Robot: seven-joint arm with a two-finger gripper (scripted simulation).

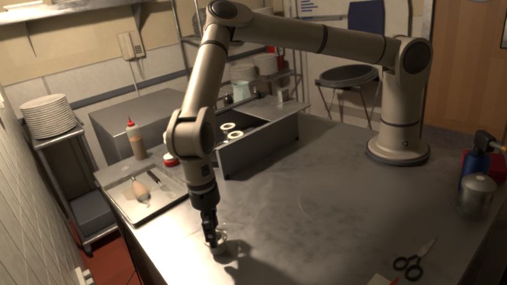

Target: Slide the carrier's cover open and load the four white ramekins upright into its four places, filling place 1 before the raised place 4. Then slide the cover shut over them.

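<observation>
A white ramekin [218,244] stands upright on the steel table near its front left edge. My gripper [212,236] is open and has come straight down over its rim, holding nothing. The gripper hides part of the ramekin. The carrier [253,136] is a dark grey box further back on the table. Its cover [274,108] is slid away to the right. Three white ramekins [227,127] [235,135] stand upright inside the carrier. The arm hides the carrier's left part.
A metal tray [147,193] with a piping bag and a small knife lies left of the gripper. A sauce bottle [135,139] and a small red tin [171,160] stand behind it. Scissors [413,260], a steel canister [476,195] and a blue torch [477,157] are on the right.
</observation>
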